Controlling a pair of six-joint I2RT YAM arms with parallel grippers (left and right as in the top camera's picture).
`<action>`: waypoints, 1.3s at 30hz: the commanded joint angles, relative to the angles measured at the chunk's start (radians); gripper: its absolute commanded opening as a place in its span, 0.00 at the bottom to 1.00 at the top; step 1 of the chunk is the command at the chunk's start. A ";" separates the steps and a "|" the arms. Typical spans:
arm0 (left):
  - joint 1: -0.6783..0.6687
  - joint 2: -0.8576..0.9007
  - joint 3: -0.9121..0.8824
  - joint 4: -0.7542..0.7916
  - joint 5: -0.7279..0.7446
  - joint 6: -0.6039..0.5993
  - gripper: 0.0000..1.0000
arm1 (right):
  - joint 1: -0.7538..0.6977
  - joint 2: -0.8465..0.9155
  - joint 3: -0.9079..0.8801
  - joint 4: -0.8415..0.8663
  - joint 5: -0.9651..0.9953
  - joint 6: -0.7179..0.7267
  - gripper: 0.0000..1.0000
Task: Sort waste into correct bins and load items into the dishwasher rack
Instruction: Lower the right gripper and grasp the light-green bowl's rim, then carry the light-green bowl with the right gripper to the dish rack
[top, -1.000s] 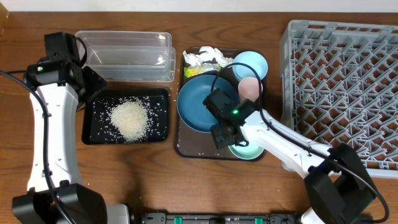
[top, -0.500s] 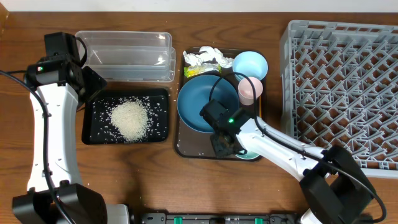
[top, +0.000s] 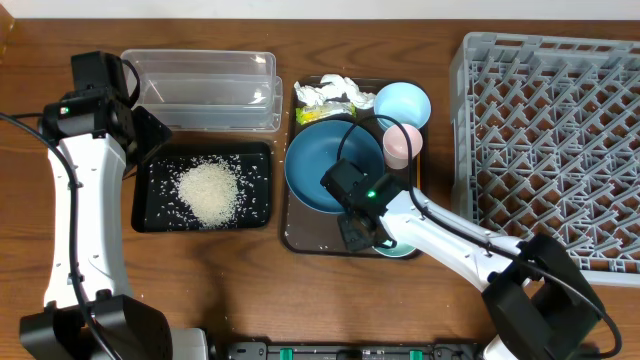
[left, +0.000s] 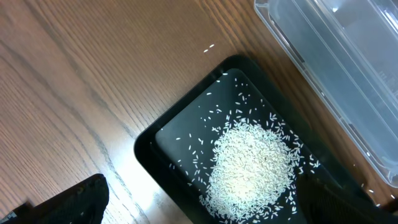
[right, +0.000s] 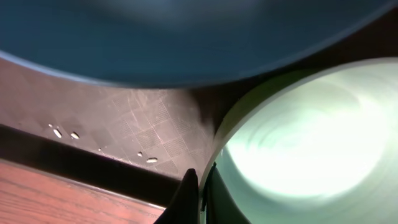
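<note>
a: why is the right gripper (right: 200, 186) at the plate's (top: 320, 165) 5 o'clock?
b: its jaws pinch the mint bowl's (right: 298, 137) rim, likely to carry it to the rack (top: 550, 130). left gripper (left: 205, 211) gapes wide over the rice tray (left: 142, 149).

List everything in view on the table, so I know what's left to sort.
clear plastic rectangular tub: one, transparent, far left
shallow black rectangular tray: one, black, in front of the tub
loose white rice grains: a pile and scatter, white, in the black tray
dark brown serving tray: one, brown, centre
large dark blue plate: one, blue, on the serving tray
pale blue bowl: one, the tray's far right
pale mint bowl: one, the tray's near right
small pink cup: one, between the bowls
crumpled white tissue paper: one wad, the tray's far edge
small yellow-green wrapper: one, beside the tissue
grey plastic lattice rack: one, right
left gripper: open, over the black tray's corner
right gripper: shut on the mint bowl's rim
</note>
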 joint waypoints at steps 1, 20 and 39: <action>0.003 0.003 0.020 -0.003 -0.016 -0.008 0.97 | 0.007 0.005 0.028 -0.033 -0.001 0.000 0.01; 0.003 0.003 0.020 -0.003 -0.016 -0.008 0.97 | -0.236 -0.060 0.535 -0.317 -0.043 -0.269 0.01; 0.003 0.003 0.020 -0.003 -0.016 -0.008 0.97 | -1.056 -0.021 0.587 0.080 -1.002 -0.648 0.01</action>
